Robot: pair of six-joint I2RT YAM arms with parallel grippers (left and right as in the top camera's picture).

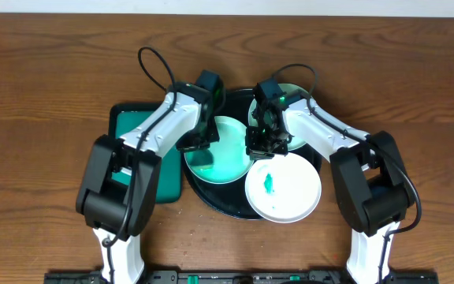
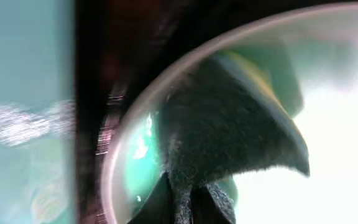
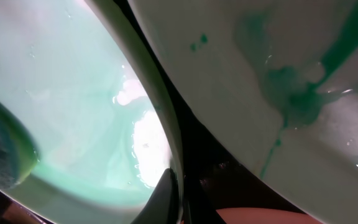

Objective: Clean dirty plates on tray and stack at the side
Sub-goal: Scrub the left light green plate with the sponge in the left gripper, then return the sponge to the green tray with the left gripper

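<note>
Centrally on the surface (image 1: 53, 47) sits the round black tray (image 1: 211, 197) holding three plates, a green tray (image 1: 128, 122) beside it at left. The mint plate (image 1: 228, 154) in the middle is wet with teal smear, the pale plate (image 1: 292, 95) at upper right is half hidden, and the white plate (image 1: 290, 189) at lower right overhangs the rim with one green streak. The left hand (image 1: 195, 143) clamps a grey sponge (image 2: 229, 130) on the mint plate; the right hand (image 1: 262, 148) is closed at its right edge.
</note>
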